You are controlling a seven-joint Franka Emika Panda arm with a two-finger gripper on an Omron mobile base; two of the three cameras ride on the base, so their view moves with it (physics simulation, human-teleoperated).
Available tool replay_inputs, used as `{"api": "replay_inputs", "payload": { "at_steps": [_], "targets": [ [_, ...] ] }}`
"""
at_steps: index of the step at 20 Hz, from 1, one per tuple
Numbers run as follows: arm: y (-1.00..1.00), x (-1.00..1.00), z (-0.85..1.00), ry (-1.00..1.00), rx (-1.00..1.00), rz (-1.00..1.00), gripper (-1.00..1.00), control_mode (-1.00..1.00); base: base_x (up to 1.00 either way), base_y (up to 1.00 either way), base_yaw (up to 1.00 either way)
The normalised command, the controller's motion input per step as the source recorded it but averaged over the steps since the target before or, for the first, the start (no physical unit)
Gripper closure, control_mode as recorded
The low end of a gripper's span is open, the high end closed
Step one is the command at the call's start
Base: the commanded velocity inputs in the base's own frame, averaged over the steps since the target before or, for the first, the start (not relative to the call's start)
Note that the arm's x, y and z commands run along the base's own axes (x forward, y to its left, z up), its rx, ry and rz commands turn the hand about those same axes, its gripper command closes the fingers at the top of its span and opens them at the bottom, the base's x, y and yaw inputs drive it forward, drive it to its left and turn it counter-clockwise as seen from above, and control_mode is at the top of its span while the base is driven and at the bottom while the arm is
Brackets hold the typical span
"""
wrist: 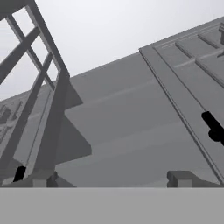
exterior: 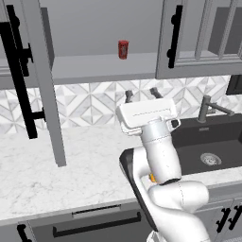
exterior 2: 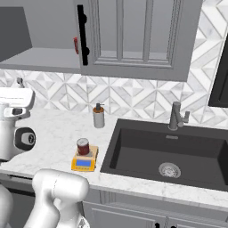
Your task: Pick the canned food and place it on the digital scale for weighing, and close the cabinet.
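On the digital scale (exterior 2: 84, 163), near the front edge of the marble surface (exterior 2: 53, 133) and just left of the black sink (exterior 2: 169, 153), stands the canned food (exterior 2: 83, 146), upright on the weighing plate. Behind it, toward the tiled wall, a soap dispenser (exterior 2: 98, 116) stands well apart. Above, the cabinet (exterior: 85, 38) is open: its left door (exterior: 42, 80) swings out toward the camera, its long black handle (exterior: 19, 75) facing left, and a slim red can (exterior: 123, 49) stands upright on the shelf inside. The claw (exterior: 141, 94) points upward below that shelf, its two fingertips (exterior: 128, 96) spread apart and grasping nothing; its hand view looks up into the open cabinet between the two doors.
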Motion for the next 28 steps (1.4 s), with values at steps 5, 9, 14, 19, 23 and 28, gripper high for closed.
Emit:
{"api": "replay_inputs", "payload": {
  "at_steps": [5, 9, 14, 19, 23, 28],
  "targets": [
    [0.94, -0.12, -0.22, -0.08, 0.00, 0.00, -1.00, -1.00, 0.00, 0.00, 0.00],
    [0.93, -0.23, -0.12, -0.03, 0.00, 0.00, -1.00, -1.00, 0.00, 0.00, 0.00],
    [0.51, -0.40, -0.29, 0.00, 0.00, 0.00, -1.00, -1.00, 0.00, 0.00, 0.00],
    [0.59, -0.67, -0.35, -0.02, 0.00, 0.01, -1.00, -1.00, 0.00, 0.00, 0.00],
    [0.93, -0.31, -0.08, -0.13, -0.01, 0.04, -1.00, -1.00, 0.00, 0.00, 0.00],
    [0.85, -0.24, -0.16, -0.03, 0.00, 0.03, -1.00, -1.00, 0.00, 0.00, 0.00]
  ]
}}
